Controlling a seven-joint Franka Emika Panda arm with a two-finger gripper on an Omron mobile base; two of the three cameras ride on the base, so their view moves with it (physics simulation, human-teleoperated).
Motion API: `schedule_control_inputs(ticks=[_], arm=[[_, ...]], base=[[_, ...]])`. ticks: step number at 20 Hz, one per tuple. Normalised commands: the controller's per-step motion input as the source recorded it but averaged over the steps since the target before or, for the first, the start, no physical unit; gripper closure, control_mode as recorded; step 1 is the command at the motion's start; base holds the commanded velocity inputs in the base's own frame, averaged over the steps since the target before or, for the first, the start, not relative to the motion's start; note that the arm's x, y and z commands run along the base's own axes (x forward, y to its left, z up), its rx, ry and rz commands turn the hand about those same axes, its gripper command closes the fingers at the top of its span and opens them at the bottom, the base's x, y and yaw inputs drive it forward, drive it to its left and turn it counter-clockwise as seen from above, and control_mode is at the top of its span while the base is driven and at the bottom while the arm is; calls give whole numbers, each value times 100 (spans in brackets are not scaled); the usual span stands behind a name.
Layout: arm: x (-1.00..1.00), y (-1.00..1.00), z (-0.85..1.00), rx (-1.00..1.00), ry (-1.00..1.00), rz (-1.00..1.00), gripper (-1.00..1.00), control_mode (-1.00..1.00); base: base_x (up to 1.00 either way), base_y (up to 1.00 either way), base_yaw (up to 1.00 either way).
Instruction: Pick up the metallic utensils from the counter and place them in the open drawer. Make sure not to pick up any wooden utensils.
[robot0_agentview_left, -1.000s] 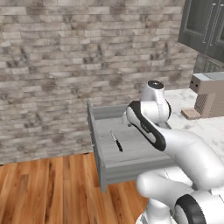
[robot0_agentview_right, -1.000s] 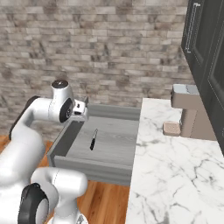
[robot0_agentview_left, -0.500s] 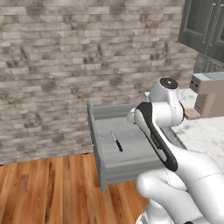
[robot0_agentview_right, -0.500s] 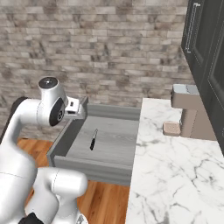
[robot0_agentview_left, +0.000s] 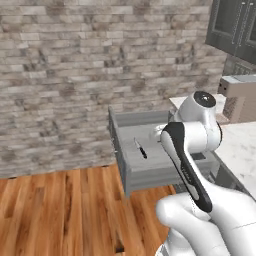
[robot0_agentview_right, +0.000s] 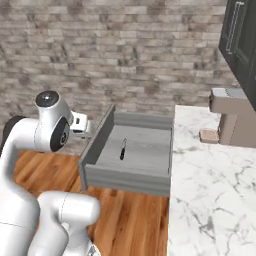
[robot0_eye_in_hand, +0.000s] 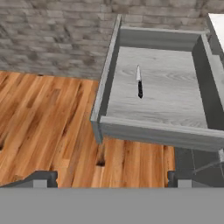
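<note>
As seen from the left base view, the wide shallow grey open drawer (robot0_agentview_left: 131, 176) stands pulled out from the grey cabinet base along the brick wall (robot0_agentview_left: 75, 70). On its flat grey floor lies a small black-handled knife with a silver blade (robot0_agentview_left: 140, 149), flat and near the middle, apart from every wall. The white arm with dark joints (robot0_agentview_left: 197, 150) rises in front and hides the drawer's right part. Beyond it, the white marble counter with grey veins (robot0_agentview_left: 240, 145) carries a tan boxy coffee machine (robot0_agentview_left: 240, 97). Wooden plank flooring (robot0_agentview_left: 60, 210) lies below the drawer.

From the right base view, the drawer (robot0_agentview_right: 125, 180) shows whole, its right side against the edge of the marble counter (robot0_agentview_right: 215, 190). The knife (robot0_agentview_right: 122, 149) lies left of centre on the floor, blade toward the far wall. The arm's white wrist block (robot0_agentview_right: 80, 125) sits left of the drawer, outside its left wall; the fingers cannot be made out here. The coffee machine (robot0_agentview_right: 230, 117) stands at the counter's far end beneath a dark wall cabinet (robot0_agentview_right: 242, 35).

From the hand view, the two dark finger tips (robot0_eye_in_hand: 41, 178) sit wide apart at the bottom corners with nothing between them, so the gripper (robot0_eye_in_hand: 111, 180) is spread and empty. It hangs over the plank floor, short of the drawer (robot0_eye_in_hand: 153, 133). The knife (robot0_eye_in_hand: 139, 82) lies inside, handle nearer the front wall.
</note>
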Motion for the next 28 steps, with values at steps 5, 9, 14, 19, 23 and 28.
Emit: schedule_control_inputs(ticks=[5,9,14,19,23,28], arm=[[0,0,0,0,0,0,-100,100],[0,0,0,0,0,0,-100,100],[0,0,0,0,0,0,-100,100],[0,0,0,0,0,0,-100,100],[0,0,0,0,0,0,-100,100],[0,0,0,0,0,0,-100,100]], base=[[-8,100,13],[-2,100,41],[-5,100,51],[-1,100,64],[56,73,66],[85,8,66]])
